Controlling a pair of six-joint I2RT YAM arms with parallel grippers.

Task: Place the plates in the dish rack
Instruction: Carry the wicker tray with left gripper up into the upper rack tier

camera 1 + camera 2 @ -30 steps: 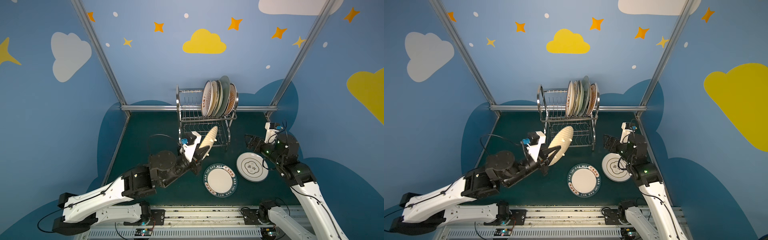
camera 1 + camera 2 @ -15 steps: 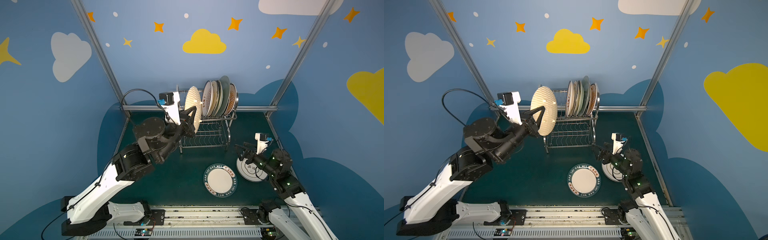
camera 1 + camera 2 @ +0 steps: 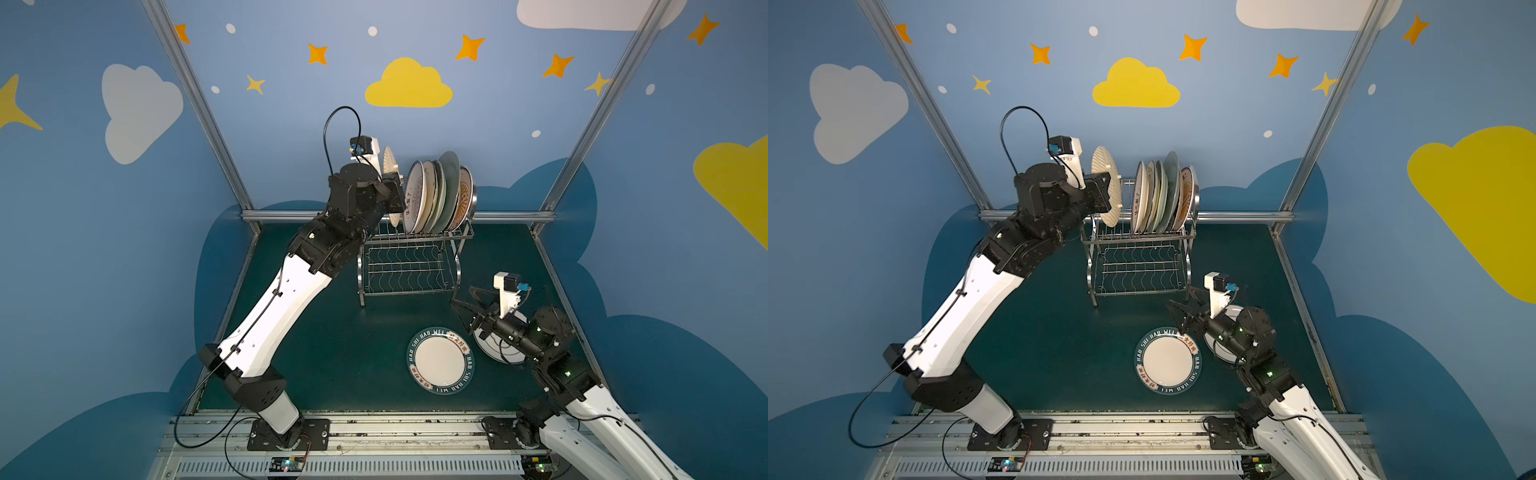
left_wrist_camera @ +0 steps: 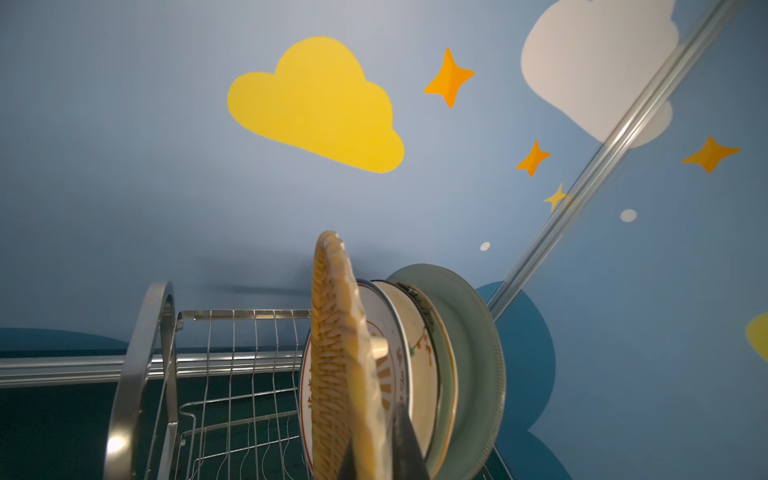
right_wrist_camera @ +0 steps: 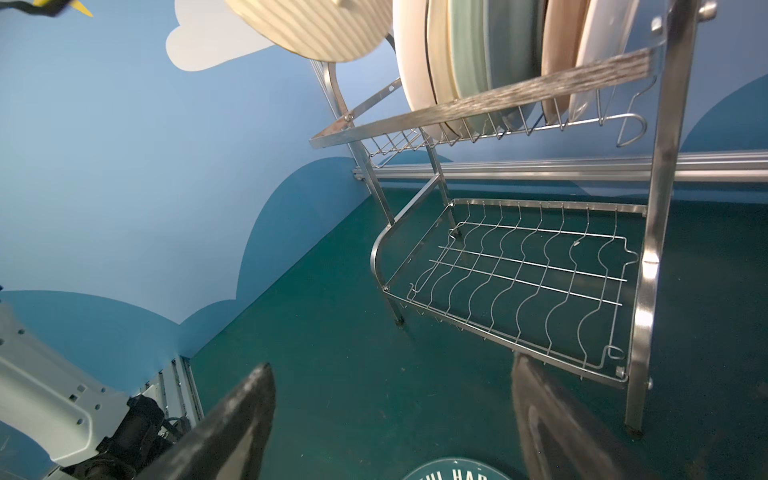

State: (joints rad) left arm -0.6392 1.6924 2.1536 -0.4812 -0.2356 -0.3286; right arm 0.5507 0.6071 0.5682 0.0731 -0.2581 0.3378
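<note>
- Nearest you, two plates lie flat on the dark green tabletop (image 3: 332,332), not yet loaded: a white round plate with a teal lettered rim (image 3: 441,360) and a white ringed plate (image 3: 492,353) partly under your right arm (image 3: 540,336).
- Your right tool (image 5: 392,419) hangs released just beyond them, grasping nothing.
- Farther on, the shiny steel wire dish rack (image 3: 419,238) holds about five upright plates (image 3: 436,195).
- Your left tool (image 4: 374,457) is clenched on the round cream-tan woven plate (image 4: 332,353), upright just left of them. Open slots run to the left arch (image 4: 160,332).

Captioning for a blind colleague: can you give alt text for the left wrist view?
The left claw grips a cream-tan woven plate on edge, close beside the row of plates standing in the dish rack. Behind is a blue wall with a yellow cloud.
</note>
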